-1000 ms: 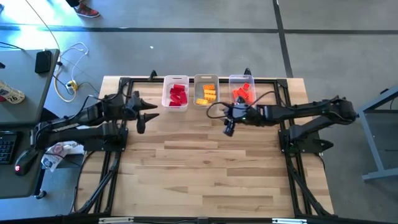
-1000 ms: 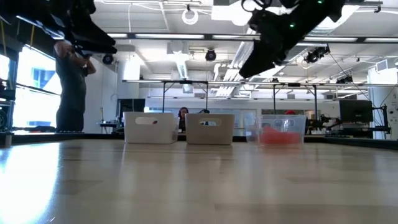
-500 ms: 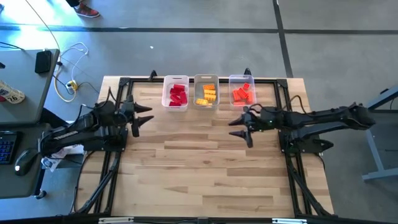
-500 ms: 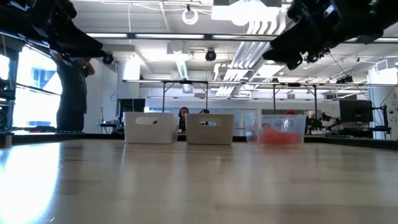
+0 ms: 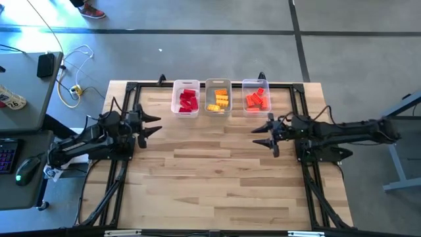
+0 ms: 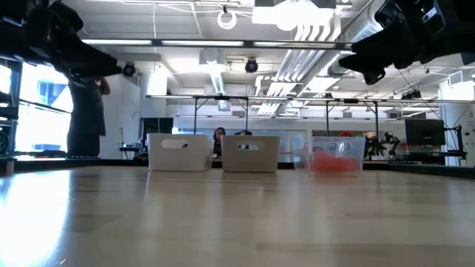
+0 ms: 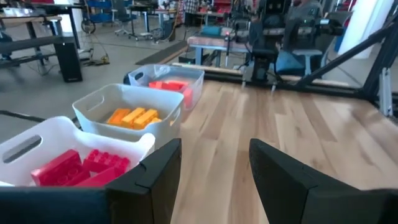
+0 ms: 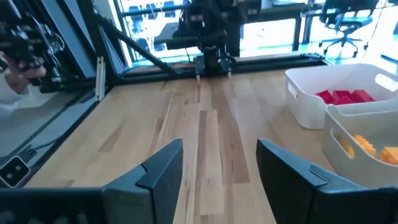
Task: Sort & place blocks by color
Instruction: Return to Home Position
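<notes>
High view: red blocks (image 5: 188, 100), yellow-orange blocks (image 5: 219, 100) and orange-red blocks (image 5: 257, 99) lie sorted in three bins (image 5: 218, 81) at the far edge of the table (image 5: 210, 178), each heap too small to count. The left hand (image 5: 152, 125) and the right hand (image 5: 264, 137) hang each over its own side of the table. Wrist views: both hands are part open and empty, so the sorting looks finished and next I expect only parking the arms at home.

blocks (image 5: 188, 101) too small to count, person (image 6: 85, 122) part-hidden
</notes>
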